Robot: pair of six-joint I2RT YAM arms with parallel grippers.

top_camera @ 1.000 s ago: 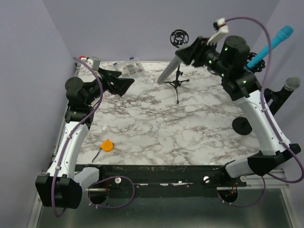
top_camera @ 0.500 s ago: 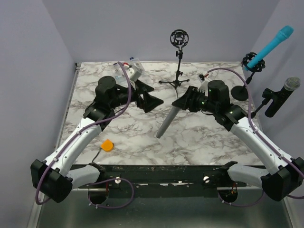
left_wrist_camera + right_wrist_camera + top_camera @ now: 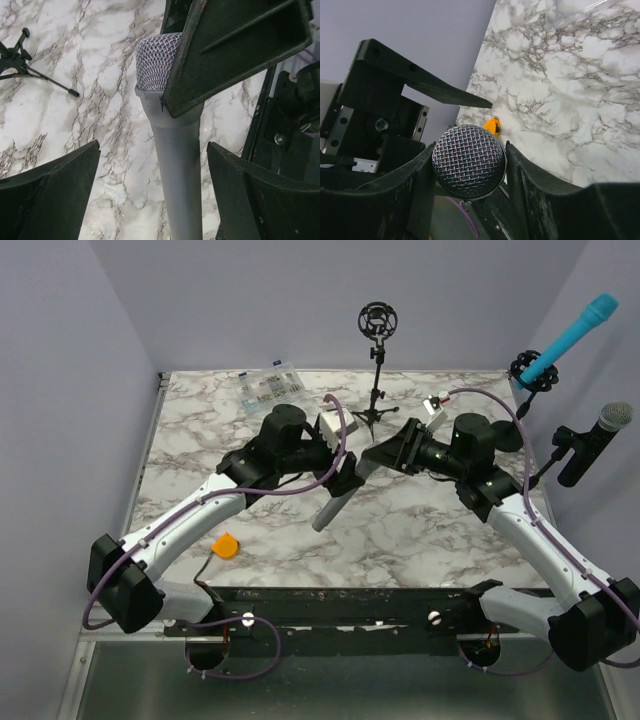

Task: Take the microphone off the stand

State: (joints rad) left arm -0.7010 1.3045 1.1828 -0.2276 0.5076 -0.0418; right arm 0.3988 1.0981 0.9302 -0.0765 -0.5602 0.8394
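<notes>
The grey microphone (image 3: 332,508) hangs slanted over the middle of the tabletop (image 3: 430,535), head uppermost, well clear of the empty stand (image 3: 377,322) at the back. The right gripper (image 3: 469,162) has its jaws pinching the mesh head. A second ago it held the microphone high beside the stand, and it has since carried it down and forward. The left gripper (image 3: 154,165) has swung in from the left, jaws spread either side of the handle, not touching it. Removal looks done, and a handover seems likely next.
</notes>
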